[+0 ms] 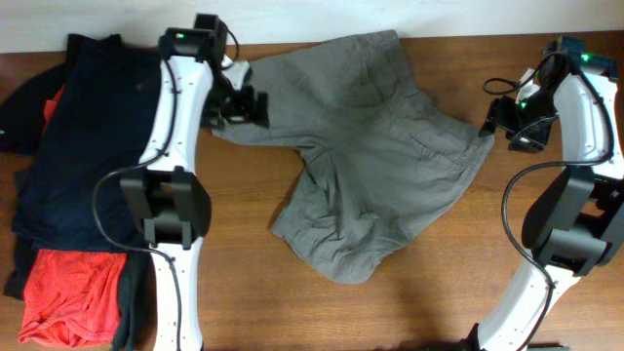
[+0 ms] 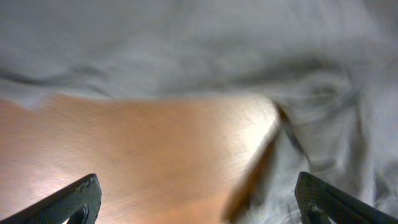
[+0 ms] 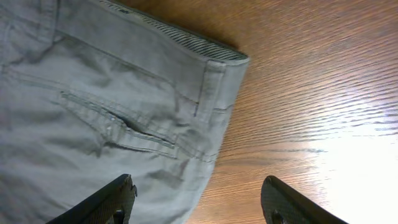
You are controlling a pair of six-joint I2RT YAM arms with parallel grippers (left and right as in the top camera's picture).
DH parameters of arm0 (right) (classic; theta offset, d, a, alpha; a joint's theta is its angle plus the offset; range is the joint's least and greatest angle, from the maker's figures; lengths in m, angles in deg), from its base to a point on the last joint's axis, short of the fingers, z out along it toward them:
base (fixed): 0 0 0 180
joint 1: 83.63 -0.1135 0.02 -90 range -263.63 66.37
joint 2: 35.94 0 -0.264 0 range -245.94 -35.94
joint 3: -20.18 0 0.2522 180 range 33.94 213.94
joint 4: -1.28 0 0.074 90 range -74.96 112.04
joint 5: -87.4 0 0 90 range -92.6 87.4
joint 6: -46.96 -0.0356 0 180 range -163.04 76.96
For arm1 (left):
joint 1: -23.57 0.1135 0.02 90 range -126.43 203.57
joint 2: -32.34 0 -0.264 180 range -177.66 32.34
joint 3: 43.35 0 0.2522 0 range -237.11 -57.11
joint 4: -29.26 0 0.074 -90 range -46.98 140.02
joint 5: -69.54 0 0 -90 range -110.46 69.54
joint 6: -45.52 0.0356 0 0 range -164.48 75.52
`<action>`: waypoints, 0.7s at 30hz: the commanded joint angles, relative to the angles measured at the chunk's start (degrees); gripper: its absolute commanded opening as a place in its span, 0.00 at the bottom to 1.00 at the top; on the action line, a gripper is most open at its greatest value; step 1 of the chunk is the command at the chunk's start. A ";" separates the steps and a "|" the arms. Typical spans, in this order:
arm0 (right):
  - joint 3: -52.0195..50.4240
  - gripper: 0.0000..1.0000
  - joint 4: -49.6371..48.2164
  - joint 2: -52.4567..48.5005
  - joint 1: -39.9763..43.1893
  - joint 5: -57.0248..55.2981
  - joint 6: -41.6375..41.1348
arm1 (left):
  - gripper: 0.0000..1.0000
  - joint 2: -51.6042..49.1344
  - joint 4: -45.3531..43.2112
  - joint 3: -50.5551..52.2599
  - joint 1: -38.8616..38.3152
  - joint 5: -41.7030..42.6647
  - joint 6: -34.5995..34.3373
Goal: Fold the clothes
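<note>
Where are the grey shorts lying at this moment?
In the overhead view, the grey-olive shorts lie spread in the middle of the table, between the left gripper at one leg and the right gripper beside their waistband corner.

The shorts (image 1: 390, 146) are a dull grey-olive all over, plain, with stitching in the same shade. The inside of the waistband (image 3: 205, 50) shows fine dark-and-pale stripes. The table (image 1: 322, 312) is warm reddish-brown wood with a wavy grain. There is a navy-blue garment (image 1: 78, 146), nearly black, and an orange-red garment (image 1: 68, 292). The arms (image 1: 171, 107) are white with black joints, a small green light (image 1: 178, 37) on each, and black fingers (image 3: 106, 202).
</note>
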 commanded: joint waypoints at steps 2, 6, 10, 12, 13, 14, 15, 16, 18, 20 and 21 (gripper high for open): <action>0.96 0.70 0.02 1.75 -0.42 -2.43 1.07 | 0.92 0.11 6.80 0.13 -4.94 2.45 8.07; 0.96 0.71 0.02 1.75 -0.42 -2.45 1.07 | 0.89 0.35 6.80 5.60 -7.06 2.05 7.08; 0.96 0.72 0.00 1.75 -0.42 -2.45 1.07 | 0.70 0.35 6.71 11.15 -7.43 1.01 7.08; 0.96 0.74 0.00 1.75 -0.42 -2.47 1.09 | 0.64 0.48 6.56 13.03 -7.43 0.33 7.06; 0.96 0.74 0.00 1.75 -0.42 -2.47 1.09 | 0.63 0.70 6.51 13.53 -7.43 0.35 7.02; 0.96 0.74 0.00 1.75 -0.42 -2.47 1.09 | 0.63 1.05 6.51 13.75 -7.43 0.33 6.99; 0.96 0.75 0.00 1.75 -0.42 -2.47 1.09 | 0.64 1.75 6.62 13.79 -7.43 0.28 6.84; 0.96 0.75 0.00 1.75 -0.42 -2.47 1.09 | 0.64 2.54 6.80 13.79 -7.43 -0.15 6.82; 0.96 0.75 0.00 1.75 -0.42 -2.45 1.07 | 0.66 4.81 6.82 14.25 -7.58 -2.12 6.62; 0.96 0.76 -0.04 1.75 -0.42 -2.45 1.07 | 0.72 7.67 6.82 16.79 -7.72 -3.39 6.27; 0.96 0.77 -0.02 1.75 -0.42 -2.45 1.07 | 0.73 8.41 6.82 17.77 -7.72 -3.37 6.19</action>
